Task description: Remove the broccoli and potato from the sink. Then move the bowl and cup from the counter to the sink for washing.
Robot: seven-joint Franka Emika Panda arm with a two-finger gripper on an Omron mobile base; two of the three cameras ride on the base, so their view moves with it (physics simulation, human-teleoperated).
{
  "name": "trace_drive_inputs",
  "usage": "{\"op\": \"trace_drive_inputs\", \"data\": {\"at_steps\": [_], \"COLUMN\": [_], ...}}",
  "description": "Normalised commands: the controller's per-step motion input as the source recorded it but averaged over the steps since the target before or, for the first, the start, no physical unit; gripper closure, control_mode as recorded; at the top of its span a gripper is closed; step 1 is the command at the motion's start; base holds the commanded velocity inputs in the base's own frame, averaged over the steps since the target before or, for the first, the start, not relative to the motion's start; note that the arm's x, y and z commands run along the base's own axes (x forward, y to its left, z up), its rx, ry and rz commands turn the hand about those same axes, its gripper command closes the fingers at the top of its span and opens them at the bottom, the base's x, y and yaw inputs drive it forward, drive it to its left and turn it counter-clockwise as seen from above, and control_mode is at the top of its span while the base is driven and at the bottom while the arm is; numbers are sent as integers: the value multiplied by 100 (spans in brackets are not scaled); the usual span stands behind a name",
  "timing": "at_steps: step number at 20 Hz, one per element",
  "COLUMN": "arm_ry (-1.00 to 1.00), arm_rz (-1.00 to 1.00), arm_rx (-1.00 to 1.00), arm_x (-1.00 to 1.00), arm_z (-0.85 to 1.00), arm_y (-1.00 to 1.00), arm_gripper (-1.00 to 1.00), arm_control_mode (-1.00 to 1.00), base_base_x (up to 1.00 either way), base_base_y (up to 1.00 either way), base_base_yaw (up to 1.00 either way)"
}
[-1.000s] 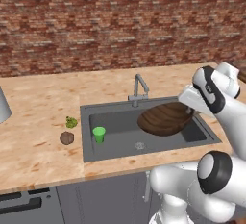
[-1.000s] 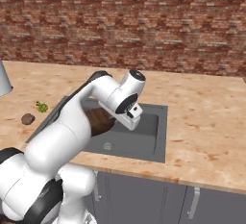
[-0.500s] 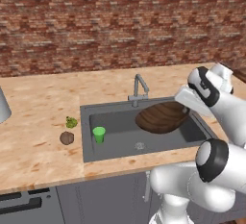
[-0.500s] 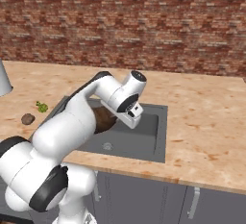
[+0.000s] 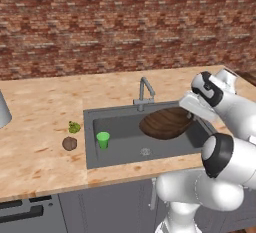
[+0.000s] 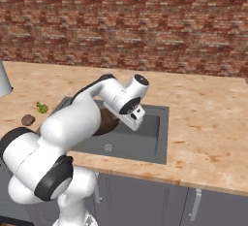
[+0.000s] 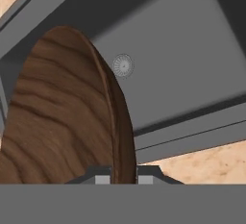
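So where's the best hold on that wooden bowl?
On its thin rim, where the claw pinches it now, coming from above the sink's right side. The bowl is wide and shallow, so only its edge fits between the fingers.

cup [image 5: 103, 139] in sink [image 5: 120, 149] left, broccoli [image 5: 74, 126] behind potato [image 5: 69, 143] on counter [image 5: 40, 127]

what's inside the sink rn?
Inside the sink: the green cup upright on the floor at its left end, the drain, and the wooden bowl tilted over the right half, held by the pincer. The floor under the bowl is bare.
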Motion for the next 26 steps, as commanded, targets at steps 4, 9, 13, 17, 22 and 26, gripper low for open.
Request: {"op": "trace_drive_inputs", "data": {"at_steps": [4, 9, 13, 17, 22, 26], "arm_ry": [-2, -4, -7, -8, -4, -1], "arm_rz": [1, 2, 4, 3, 0, 0], "arm_rx": [0, 0, 0, 0, 0, 0], "arm_x": [14, 11, 3, 6, 13, 17], "arm_z": [-21, -22, -26, -26, -24, -25], "arm_y": [0, 0, 0, 0, 0, 2], "arm_gripper": [100, 100, 100, 100, 100, 100], "arm_control_mode": [-100, -100, -100, -100, -100, -100], "base_base_x": [0, 0, 0, 0, 0, 0], "base_base_y": [0, 0, 0, 0, 0, 0], "base_base_yaw": [0, 0, 0, 0, 0, 0]}}
